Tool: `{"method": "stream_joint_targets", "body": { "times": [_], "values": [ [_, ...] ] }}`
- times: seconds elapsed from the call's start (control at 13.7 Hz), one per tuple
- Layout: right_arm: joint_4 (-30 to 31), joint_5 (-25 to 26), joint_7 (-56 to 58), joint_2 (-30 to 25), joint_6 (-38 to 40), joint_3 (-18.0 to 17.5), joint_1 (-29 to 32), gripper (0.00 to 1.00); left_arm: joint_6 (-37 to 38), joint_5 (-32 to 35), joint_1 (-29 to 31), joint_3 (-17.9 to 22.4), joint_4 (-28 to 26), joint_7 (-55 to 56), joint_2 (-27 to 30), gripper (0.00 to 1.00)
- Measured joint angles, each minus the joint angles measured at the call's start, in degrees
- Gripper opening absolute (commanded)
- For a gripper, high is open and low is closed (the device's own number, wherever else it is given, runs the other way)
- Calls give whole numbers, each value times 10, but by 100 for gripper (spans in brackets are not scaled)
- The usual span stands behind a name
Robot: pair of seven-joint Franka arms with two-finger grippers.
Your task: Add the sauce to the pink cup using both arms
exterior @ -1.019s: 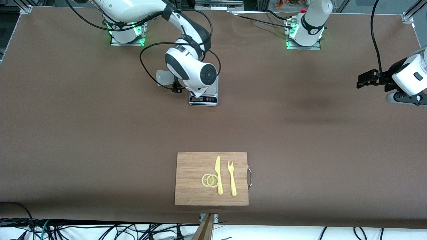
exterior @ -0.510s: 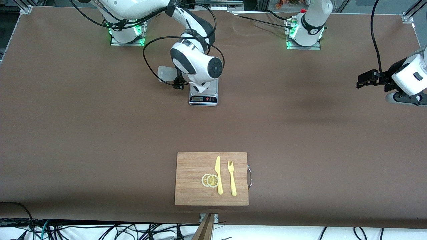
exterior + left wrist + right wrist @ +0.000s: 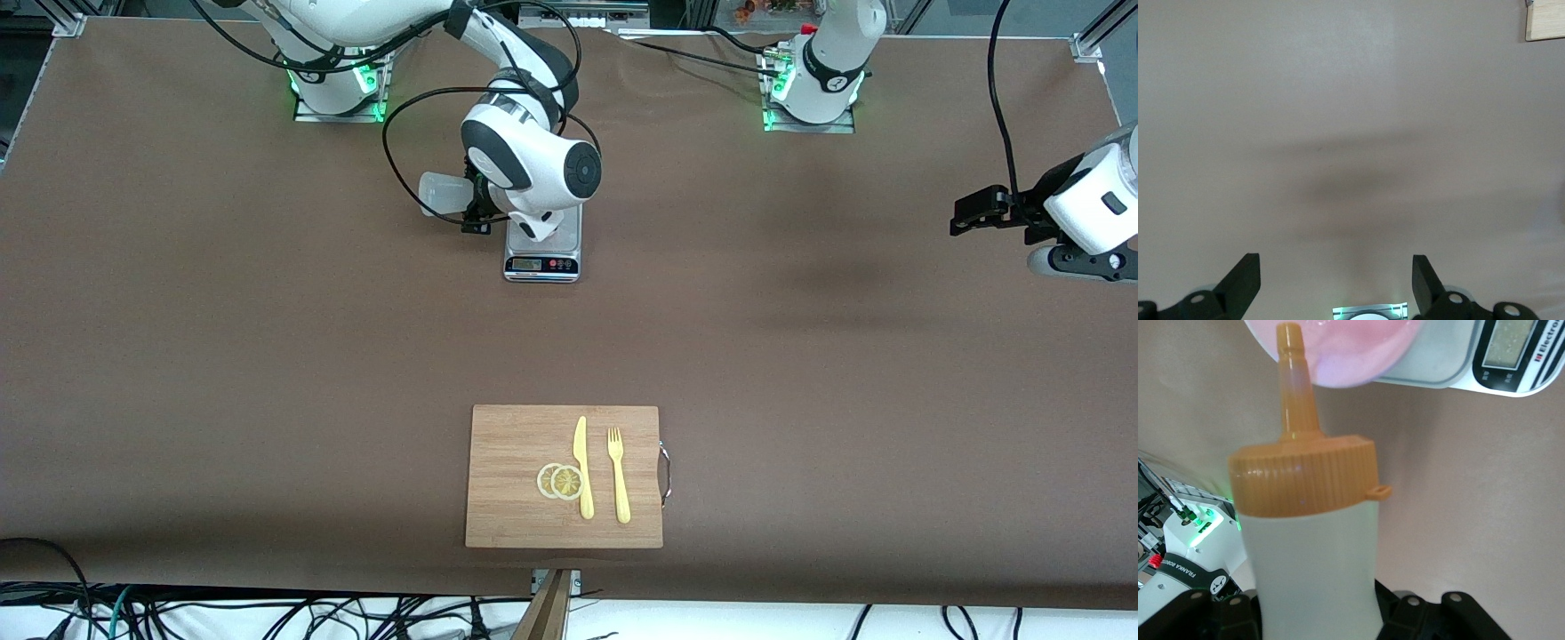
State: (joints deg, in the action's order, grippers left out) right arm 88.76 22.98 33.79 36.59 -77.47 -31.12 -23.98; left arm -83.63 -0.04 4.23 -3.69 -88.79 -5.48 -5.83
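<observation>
Pouring stage: right gripper (image 3: 476, 209) pinching sauce (image 3: 1313, 547), tipped so the nozzle meets pink cup (image 3: 1351, 350) on scale (image 3: 542, 253), apparently to dispense by weight; left gripper (image 3: 978, 213), fingers spread, empty, waiting over the table's left-arm end

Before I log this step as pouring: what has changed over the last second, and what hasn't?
The right arm, its gripper shut on the sauce bottle, has drawn back toward its base along the scale, baring more of the plate. The nozzle points at the pink cup on the scale. The left gripper waits open at its end of the table; the board with its cutlery and lemon slices is unchanged.
</observation>
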Motion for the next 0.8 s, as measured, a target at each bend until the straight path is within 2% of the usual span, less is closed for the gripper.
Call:
{"method": "stream_joint_targets", "body": {
  "times": [0.44,0.8],
  "values": [
    [-15,-15,46,0,-6,1,33,0,0,0,0,0,0,-1,0,100],
    [-18,-138,169,-2,-129,7,137,0,0,0,0,0,0,-1,0,100]
  ]
}}
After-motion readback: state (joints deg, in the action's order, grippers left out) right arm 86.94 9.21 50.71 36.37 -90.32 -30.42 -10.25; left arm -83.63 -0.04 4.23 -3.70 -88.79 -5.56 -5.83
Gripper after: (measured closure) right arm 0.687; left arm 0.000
